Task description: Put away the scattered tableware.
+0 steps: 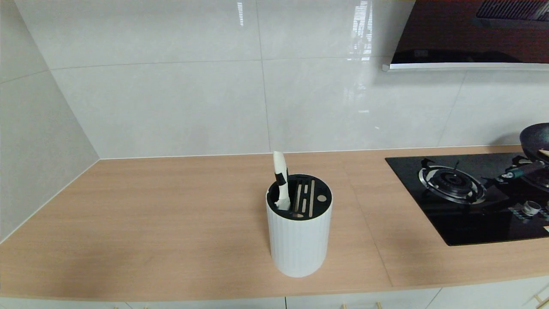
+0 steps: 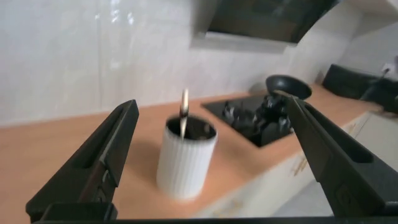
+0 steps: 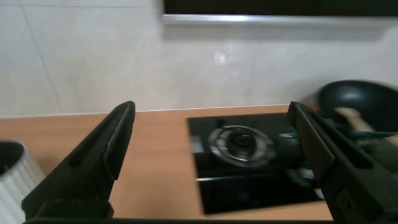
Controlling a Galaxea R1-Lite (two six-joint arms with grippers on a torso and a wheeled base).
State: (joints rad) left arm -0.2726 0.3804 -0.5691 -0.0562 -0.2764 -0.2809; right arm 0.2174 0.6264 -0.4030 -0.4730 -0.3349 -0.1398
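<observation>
A white ribbed utensil holder point(image 1: 299, 231) with a black slotted top stands near the front edge of the wooden counter point(image 1: 171, 223). A white handle with a black band point(image 1: 280, 180) sticks up out of it on its left side. In the left wrist view the holder point(image 2: 185, 163) and the handle point(image 2: 185, 112) sit some way ahead of my left gripper point(image 2: 211, 155), which is open and holds nothing. My right gripper point(image 3: 211, 158) is open too, held above the counter with the holder's edge point(image 3: 13, 180) off to one side and the stove point(image 3: 249, 155) ahead.
A black gas hob point(image 1: 467, 193) is set into the counter on the right, with a dark pan point(image 1: 536, 141) on its far burner. Tiled walls close the back and left. An extractor hood point(image 1: 467, 38) hangs above the hob.
</observation>
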